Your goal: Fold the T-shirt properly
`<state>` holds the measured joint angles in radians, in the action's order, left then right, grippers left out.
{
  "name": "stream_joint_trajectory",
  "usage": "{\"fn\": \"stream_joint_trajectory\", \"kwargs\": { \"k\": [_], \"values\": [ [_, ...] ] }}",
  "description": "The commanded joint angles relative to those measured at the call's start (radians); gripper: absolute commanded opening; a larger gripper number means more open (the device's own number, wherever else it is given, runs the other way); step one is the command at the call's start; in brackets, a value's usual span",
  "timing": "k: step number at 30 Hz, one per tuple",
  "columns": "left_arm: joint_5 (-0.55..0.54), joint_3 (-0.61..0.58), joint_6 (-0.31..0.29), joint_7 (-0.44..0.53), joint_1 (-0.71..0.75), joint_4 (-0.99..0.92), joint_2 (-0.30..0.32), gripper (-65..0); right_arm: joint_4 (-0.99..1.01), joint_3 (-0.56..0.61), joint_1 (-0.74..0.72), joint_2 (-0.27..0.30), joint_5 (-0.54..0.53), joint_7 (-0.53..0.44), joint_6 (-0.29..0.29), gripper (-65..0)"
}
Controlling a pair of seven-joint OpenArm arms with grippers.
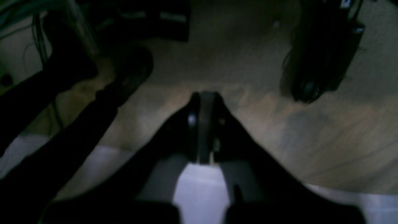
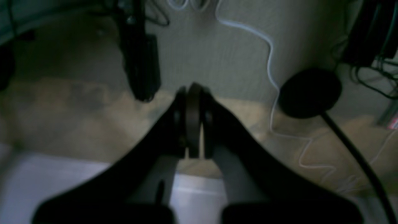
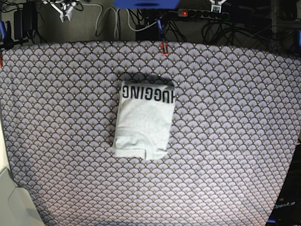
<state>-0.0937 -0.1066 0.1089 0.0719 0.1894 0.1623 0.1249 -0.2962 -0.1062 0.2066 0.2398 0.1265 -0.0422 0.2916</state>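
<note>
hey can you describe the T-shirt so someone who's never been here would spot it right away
Look at the big table covered by a purple-grey fan-patterned cloth. Just left of its middle in the base view lies the T-shirt, folded into an upright rectangle. It's plain light grey with upside-down black lettering along the top, unlike the patterned cloth around it.

Both wrist views are dim and murky, blurred throughout, with a paler band along the bottom. The base view is brighter: the worktop looks evenly lit, the T-shirt palely bright and slightly soft, the top background darker.
</note>
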Motion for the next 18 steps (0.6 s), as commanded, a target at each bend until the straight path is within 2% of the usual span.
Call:
{"fn": "stream_joint_trajectory", "kwargs": {
  "k": [1,3,6,7,12,16,18],
  "values": [
    [0.002,0.002,0.007,0.007,-0.001,-0.002,-0.001,-64.7,0.001,0.004,0.007,-0.015,0.0,0.001,-0.035,-65.0],
    [0.004,0.002,0.008,0.006,-0.018,-0.007,-0.003,-64.7,0.004,0.007,-0.005,-0.052,0.002,0.001,-0.134,-65.0],
    [0.002,0.003,0.01,0.004,-0.031,-0.008,-0.017,-64.7,0.018,0.007,-0.014,-0.095,0.002,-0.002,-0.243,-65.0],
    [0.002,0.003,0.01,0.006,-0.032,-0.008,-0.018,-64.7,0.018,0.006,-0.014,-0.102,0.002,-0.009,-0.263,-65.0],
    [0.002,0.003,0.01,0.007,-0.043,-0.008,-0.02,-64.7,0.079,0.003,-0.029,-0.115,-0.001,-0.123,-0.282,-65.0],
    [0.004,0.005,0.01,0.012,-0.078,-0.06,-0.02,-64.7,0.127,0.006,-0.042,-0.121,0.0,-0.161,-0.412,-65.0],
    [0.007,0.002,0.01,0.013,-0.101,-0.083,-0.02,-64.7,0.127,0.007,-0.042,-0.13,0.0,-0.16,-0.414,-65.0]
  ]
}}
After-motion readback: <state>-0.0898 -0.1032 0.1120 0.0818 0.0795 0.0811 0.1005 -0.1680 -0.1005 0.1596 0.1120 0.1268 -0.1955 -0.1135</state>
